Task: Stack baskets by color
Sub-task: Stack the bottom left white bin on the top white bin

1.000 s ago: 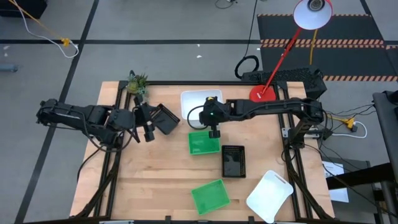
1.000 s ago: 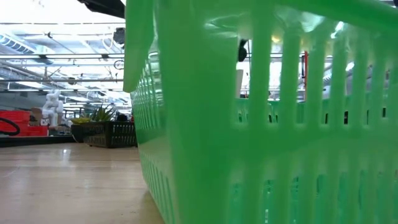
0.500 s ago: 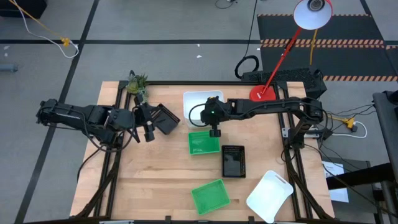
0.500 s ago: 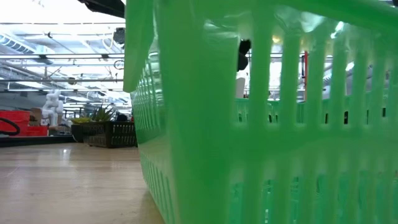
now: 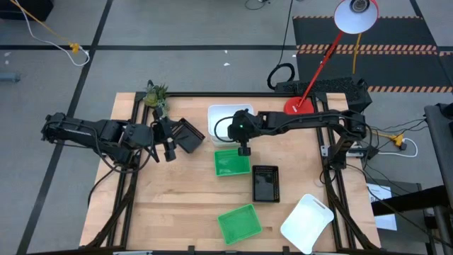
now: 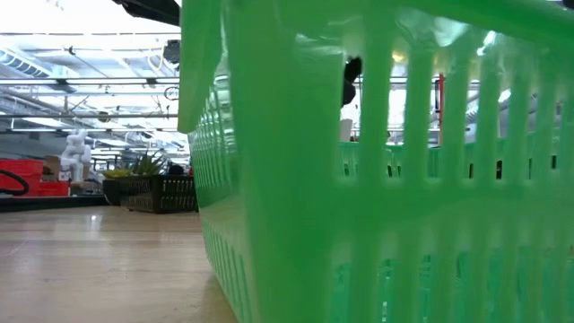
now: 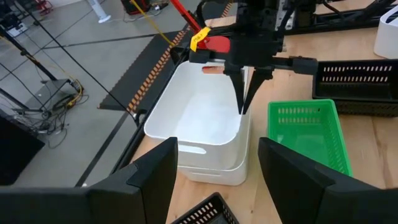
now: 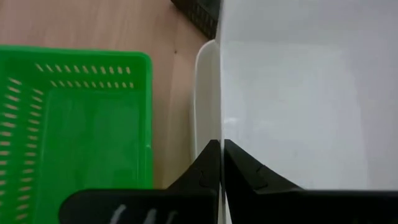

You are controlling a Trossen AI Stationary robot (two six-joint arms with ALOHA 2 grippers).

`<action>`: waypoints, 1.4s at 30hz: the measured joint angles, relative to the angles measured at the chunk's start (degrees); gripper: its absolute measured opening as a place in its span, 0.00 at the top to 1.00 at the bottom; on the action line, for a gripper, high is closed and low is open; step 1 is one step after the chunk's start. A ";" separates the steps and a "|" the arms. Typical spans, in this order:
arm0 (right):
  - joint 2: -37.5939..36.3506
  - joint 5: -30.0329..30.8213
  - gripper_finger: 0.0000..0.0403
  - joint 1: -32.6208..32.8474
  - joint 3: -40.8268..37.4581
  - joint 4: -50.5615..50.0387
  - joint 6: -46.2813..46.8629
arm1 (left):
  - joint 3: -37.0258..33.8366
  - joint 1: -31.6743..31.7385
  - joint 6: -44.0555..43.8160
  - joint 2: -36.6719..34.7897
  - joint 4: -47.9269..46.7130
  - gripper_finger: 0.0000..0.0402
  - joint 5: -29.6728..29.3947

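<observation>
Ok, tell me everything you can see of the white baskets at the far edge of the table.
The white baskets are two smooth, glossy plastic trays with rounded corners, nested one in the other; the lower one's rim shows under the upper, which has a slot handle. They stand upright and empty at the table's far edge, beside a green basket. The right gripper, shut, pinches the upper basket's wall on the side facing the green one. The left gripper hovers apart from them, near a black basket.

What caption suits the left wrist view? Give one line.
Right end effector, shut, grips the rim of the white baskets beside a green basket.
</observation>
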 joint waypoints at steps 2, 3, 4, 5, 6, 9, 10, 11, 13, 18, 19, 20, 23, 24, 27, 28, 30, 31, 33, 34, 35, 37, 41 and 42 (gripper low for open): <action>0.05 0.02 1.00 0.00 0.00 -0.21 0.00 | 0.00 -0.02 0.00 0.00 0.00 0.44 0.00; 0.05 -0.01 1.00 0.00 0.00 -0.24 0.00 | 0.00 0.00 0.00 0.00 0.00 0.44 -0.02; 0.35 0.05 1.00 0.00 0.00 0.01 0.00 | 0.00 -0.01 0.00 0.00 0.00 0.44 0.00; 0.66 0.03 1.00 0.00 0.01 0.22 0.00 | 0.00 -0.01 0.00 0.00 0.00 0.44 0.00; 0.84 0.04 1.00 -0.05 0.00 0.07 0.00 | 0.00 -0.02 0.00 0.00 0.00 0.44 0.00; 1.03 -0.06 1.00 -0.11 -0.04 -0.02 0.04 | 0.00 -0.02 0.00 0.00 0.00 0.44 0.00; 1.26 0.04 1.00 -0.11 -0.02 0.52 0.00 | 0.00 -0.02 0.00 0.00 0.00 0.44 0.00; 1.35 0.04 1.00 -0.17 0.02 0.89 0.00 | 0.00 -0.02 0.00 0.00 0.00 0.44 0.00; 1.55 0.04 0.99 -0.31 -0.01 0.68 0.00 | 0.00 -0.02 0.00 0.00 -0.02 0.44 0.00; 1.51 0.04 0.98 -0.61 -0.02 1.03 0.11 | 0.00 0.00 0.00 0.00 -0.02 0.44 0.00; 1.51 0.06 0.98 -0.72 -0.02 0.97 0.53 | 0.00 0.00 0.00 0.00 -0.02 0.44 0.00; 1.51 0.02 0.98 -0.89 -0.02 0.89 0.88 | 0.00 -0.02 0.02 0.00 -0.02 0.44 0.00; 1.51 0.06 0.97 -1.25 -0.02 0.90 1.22 | 0.00 -0.01 0.01 0.00 -0.02 0.44 0.00; 1.51 0.06 0.97 -1.31 -0.02 0.90 1.25 | 0.00 -0.02 0.02 0.00 -0.02 0.44 -0.01; 1.51 0.06 0.97 -1.36 -0.02 0.90 1.25 | 0.00 0.00 0.02 0.00 -0.04 0.44 0.00; 1.51 0.06 0.97 -1.36 -0.02 0.92 1.25 | 0.00 -0.02 0.00 0.00 -0.04 0.44 0.00; 1.51 0.06 0.97 -1.36 -0.02 0.90 1.25 | 0.00 -0.02 0.02 0.00 -0.04 0.44 0.00; 1.51 0.05 0.97 -1.35 -0.02 0.90 1.25 | 0.00 -0.02 0.02 0.00 -0.04 0.44 0.00; 1.51 -0.01 0.96 -1.33 -0.02 0.90 1.25 | 0.00 -0.02 0.02 0.00 -0.04 0.44 0.00; 1.49 -0.01 0.95 -1.33 -0.02 0.90 1.25 | 0.00 -0.01 0.02 0.00 -0.04 0.44 0.00; 1.49 0.02 0.95 -1.33 -0.02 0.90 1.25 | 0.00 -0.02 0.00 0.00 -0.05 0.44 0.00; 1.49 0.02 0.93 -1.33 -0.02 0.91 1.25 | 0.00 -0.02 0.02 0.00 -0.06 0.44 0.00; 1.42 0.02 0.89 -1.33 -0.02 0.94 1.25 | 0.00 -0.01 0.02 -0.01 -0.07 0.44 0.00; 1.42 -0.01 0.88 -1.33 0.00 0.96 1.25 | 0.00 0.00 0.01 0.00 -0.07 0.44 0.00</action>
